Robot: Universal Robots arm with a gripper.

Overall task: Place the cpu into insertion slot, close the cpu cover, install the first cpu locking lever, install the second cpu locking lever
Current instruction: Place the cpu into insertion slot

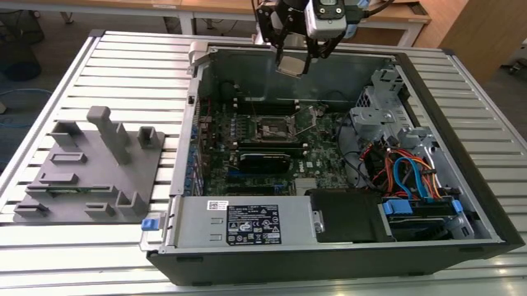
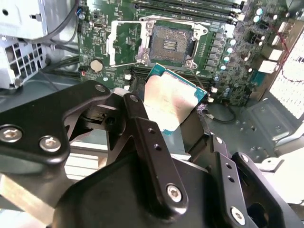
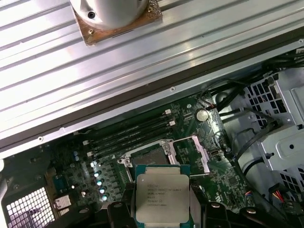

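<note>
The black claw [image 2: 164,110] is clamped on the square silver-topped cpu [image 2: 172,97] above the open black computer case [image 1: 346,262]. The case rests on the ribbed aluminium worktop [image 1: 132,61], with wooden tables [image 1: 214,7] behind.

- Flat, square, silver-topped cpu [image 2: 173,97] with teal edging, tilted, pinched between the two fingers of the black metal gripper [image 2: 166,116].
- Square, dark-centred insertion slot [image 2: 172,45] lies uncovered, apart from the cpu.
- Thin silver frame cpu cover [image 2: 109,49] is swung open beside it.

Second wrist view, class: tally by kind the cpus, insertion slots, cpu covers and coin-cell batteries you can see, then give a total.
cpu: 1
insertion slot: 1
cpu cover: 1
coin-cell battery: 1
Total: 4
</note>
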